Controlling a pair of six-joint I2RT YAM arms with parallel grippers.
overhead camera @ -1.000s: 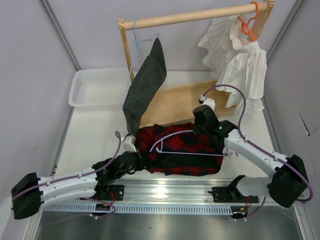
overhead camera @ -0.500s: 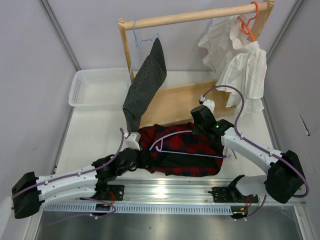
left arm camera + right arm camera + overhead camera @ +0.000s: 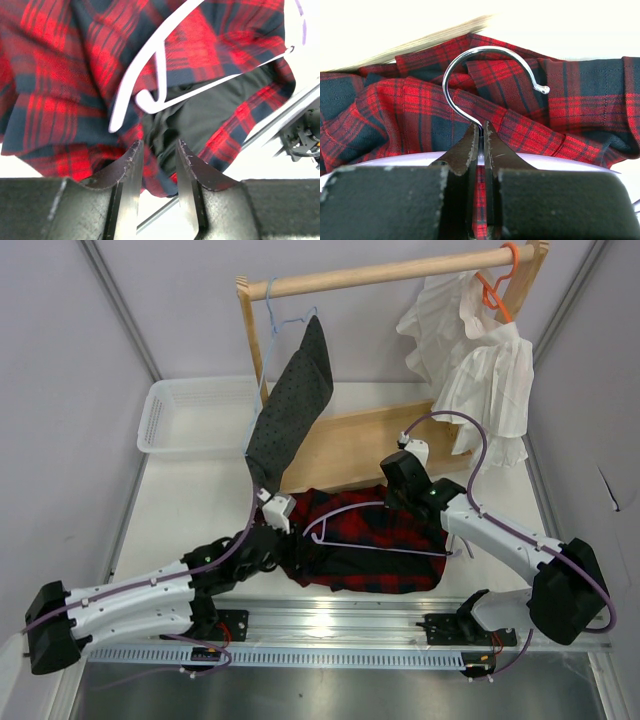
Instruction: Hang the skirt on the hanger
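The red-and-navy plaid skirt [image 3: 370,555] lies crumpled on the table between the arms, with its black lining [image 3: 210,110] showing. The lilac hanger [image 3: 350,508] rests on top of it. My right gripper [image 3: 402,504] is shut on the stem of the hanger's silver hook [image 3: 485,48], and the lilac body [image 3: 395,159] sits just under the fingers. My left gripper [image 3: 283,535] hovers at the skirt's left edge. Its jaws are apart with nothing clamped, and the fabric edge [image 3: 155,180] lies just beyond the fingertips [image 3: 131,160].
Behind the skirt stands a wooden rack [image 3: 390,275]. A dark grey speckled garment [image 3: 290,410] hangs on it on a light blue hanger, and a white ruffled garment [image 3: 480,350] on an orange hanger. A white basket [image 3: 190,415] sits at back left. A metal rail [image 3: 340,625] runs along the near edge.
My left gripper has opened, let go of the skirt's left edge and shifted slightly up and to the right. My right gripper has stayed shut on the hook, nearly still.
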